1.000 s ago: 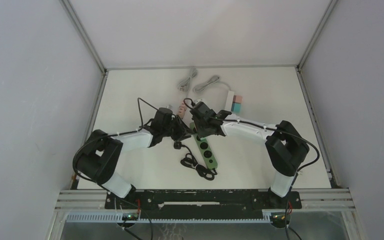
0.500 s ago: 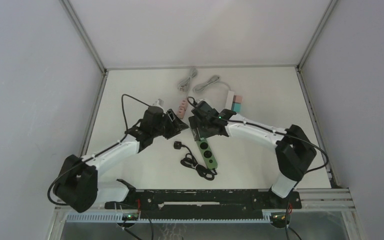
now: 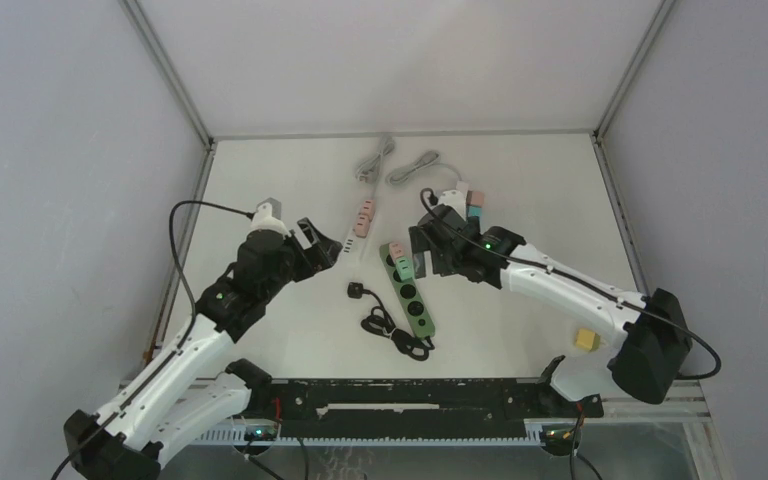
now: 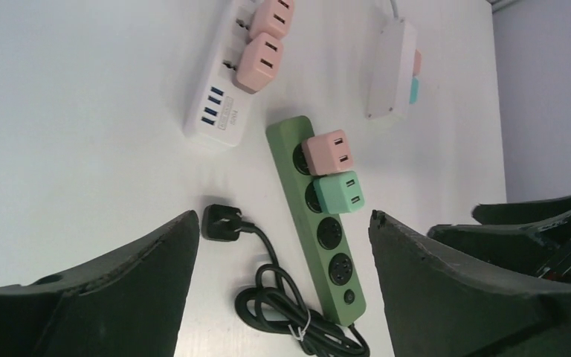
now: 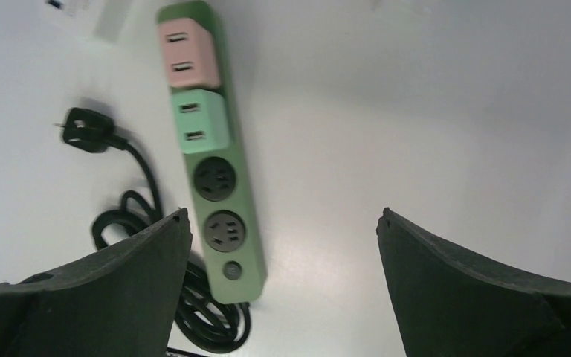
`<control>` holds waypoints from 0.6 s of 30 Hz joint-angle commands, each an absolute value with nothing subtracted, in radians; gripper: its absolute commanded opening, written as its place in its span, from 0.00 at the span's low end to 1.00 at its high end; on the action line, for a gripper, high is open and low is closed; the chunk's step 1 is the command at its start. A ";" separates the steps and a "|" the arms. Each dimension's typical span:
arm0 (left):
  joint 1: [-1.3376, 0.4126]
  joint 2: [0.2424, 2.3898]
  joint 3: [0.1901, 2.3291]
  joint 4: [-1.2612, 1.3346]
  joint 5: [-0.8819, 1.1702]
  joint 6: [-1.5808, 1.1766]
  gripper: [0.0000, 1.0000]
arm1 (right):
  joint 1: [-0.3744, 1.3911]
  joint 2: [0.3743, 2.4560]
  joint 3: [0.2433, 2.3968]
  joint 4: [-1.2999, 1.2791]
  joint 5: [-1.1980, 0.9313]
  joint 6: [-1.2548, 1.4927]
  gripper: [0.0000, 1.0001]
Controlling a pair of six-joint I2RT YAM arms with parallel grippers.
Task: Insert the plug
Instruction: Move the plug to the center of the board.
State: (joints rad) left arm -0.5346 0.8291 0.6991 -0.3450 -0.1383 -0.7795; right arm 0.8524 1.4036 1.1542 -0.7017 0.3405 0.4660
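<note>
Bright, even light; soft shadows.

White USB strip [image 4: 219, 111], grey cables [image 3: 376, 158], yellow block [image 3: 587, 339]

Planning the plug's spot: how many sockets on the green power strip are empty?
2 on the green power strip: an empty socket beside the mint adapter, and the last socket nearer the switch. The pink adapter and mint adapter cover the rest.
</note>
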 commanded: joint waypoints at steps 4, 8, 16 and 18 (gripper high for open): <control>-0.538 0.694 0.753 -0.458 -0.287 -0.625 0.93 | 0.775 1.227 1.063 -0.825 0.500 0.619 1.00; -0.539 0.632 0.792 -0.477 -0.366 -0.519 0.96 | 0.716 1.129 0.990 -0.863 0.510 0.676 1.00; -0.539 0.580 0.827 -0.461 -0.501 -0.344 1.00 | 0.557 1.017 0.909 -1.022 0.584 0.905 1.00; -0.539 0.577 0.805 -0.442 -0.524 -0.338 1.00 | 0.497 0.990 0.883 -1.048 0.582 0.963 1.00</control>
State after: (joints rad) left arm -0.5346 0.5835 0.7856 -0.4801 -0.4362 -0.4313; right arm 0.5735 1.0370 0.9123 -0.9657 0.5415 0.8078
